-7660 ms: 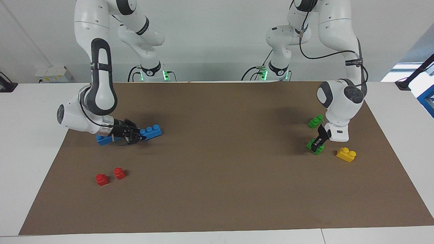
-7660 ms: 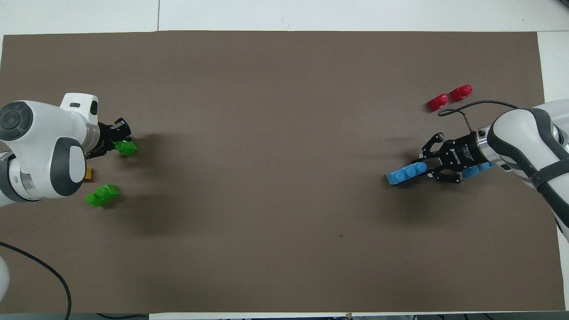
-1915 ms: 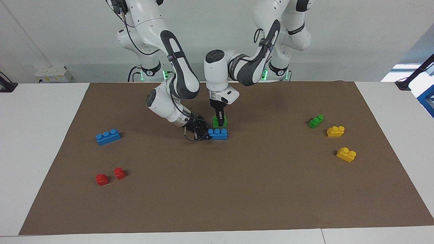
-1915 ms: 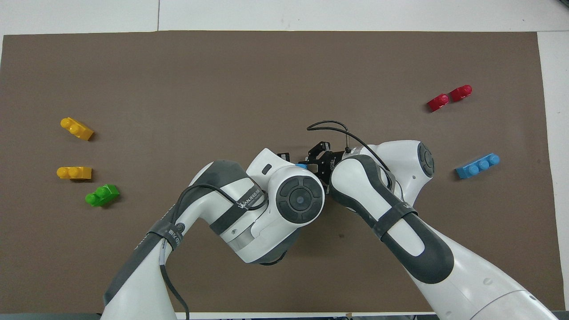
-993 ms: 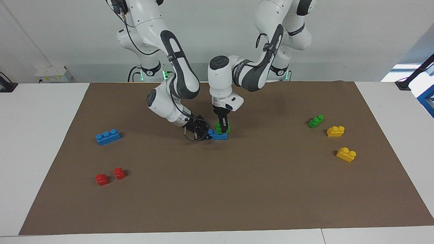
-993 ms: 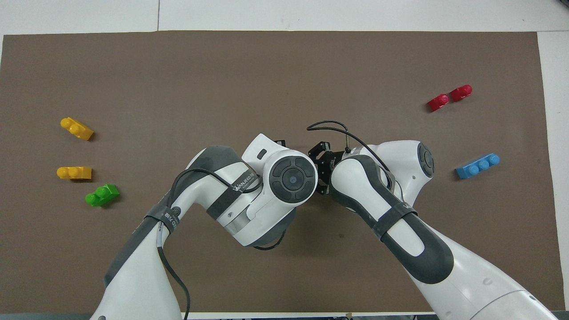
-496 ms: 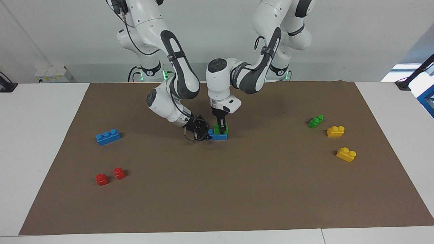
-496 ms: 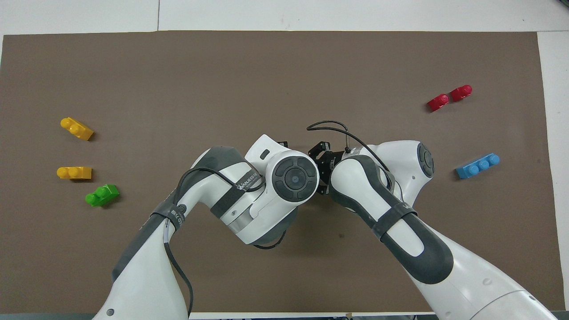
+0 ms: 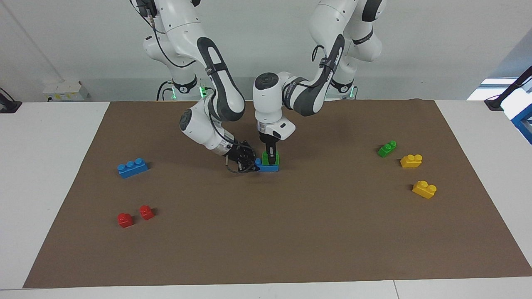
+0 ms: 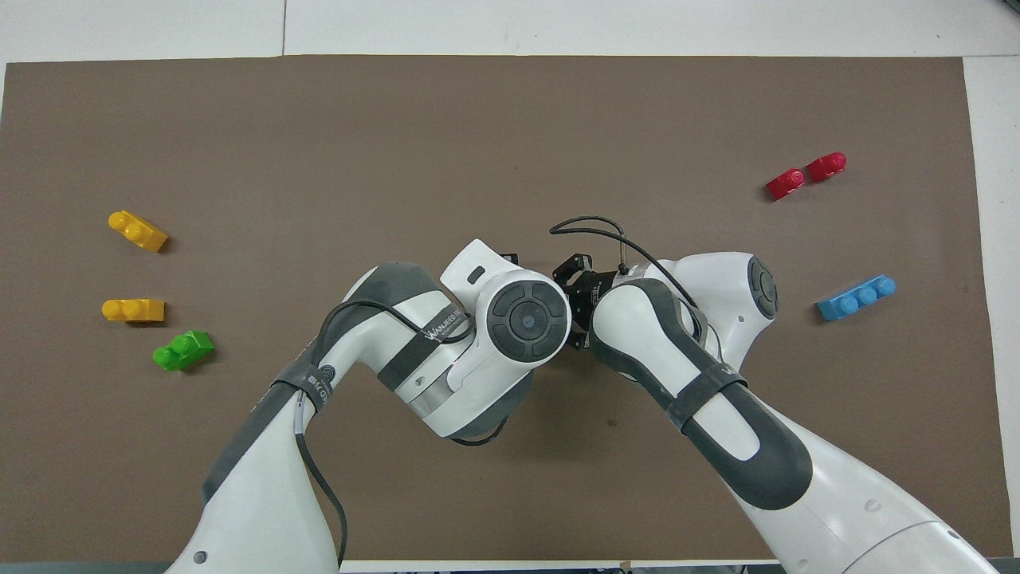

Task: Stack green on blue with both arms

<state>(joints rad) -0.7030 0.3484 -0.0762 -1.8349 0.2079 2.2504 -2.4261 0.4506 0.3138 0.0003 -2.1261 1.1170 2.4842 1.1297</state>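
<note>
Green plastic two-stud brick (image 9: 270, 158) sits on the long blue three-stud brick (image 9: 268, 167), pinched by the left gripper (image 9: 271, 157). Right gripper (image 9: 250, 164) clamps the blue brick's end. Letting go crookedly could pop it off.

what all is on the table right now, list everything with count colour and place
blue brick: one, blue, mid mat, gripped at its end by the right pincer
green brick: one, green, on top of that blue brick, gripped by the left pincer
spare blue brick: one, blue, toward the right arm's end
spare green brick: one, green, toward the left arm's end
yellow bricks: two, yellow, beside the spare green brick, the second farther from the robots
red bricks: two, red, side by side, farther from the robots than the spare blue brick
mat: one, brown, covers the table
left pincer: shut on the green brick
right pincer: shut on the blue brick
</note>
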